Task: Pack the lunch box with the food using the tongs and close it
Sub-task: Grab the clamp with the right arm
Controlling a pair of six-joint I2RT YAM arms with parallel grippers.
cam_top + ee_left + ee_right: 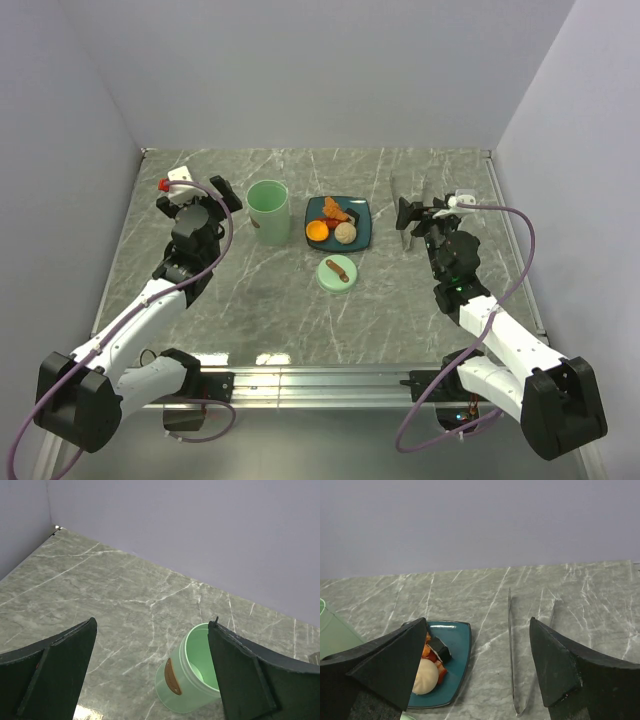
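The pale green lunch box point(268, 210) stands open and upright left of a dark teal plate point(361, 237). On the plate lies the food: an orange round piece point(317, 231), a beige ball point(345, 233) and a fried chunk point(335, 211). The round green lid point(337, 273) lies flat in front of the plate. The thin grey tongs point(397, 192) lie on the table to the plate's right. My right gripper point(410, 212) hovers open over the tongs point(510, 650), holding nothing. My left gripper point(228, 192) is open just left of the lunch box point(187, 680), apart from it.
Grey walls close in the marble table at the back and on both sides. In the right wrist view the plate point(457, 640) shows a beige ball point(425, 676) and a dark block point(440, 649) next to red-orange pieces.
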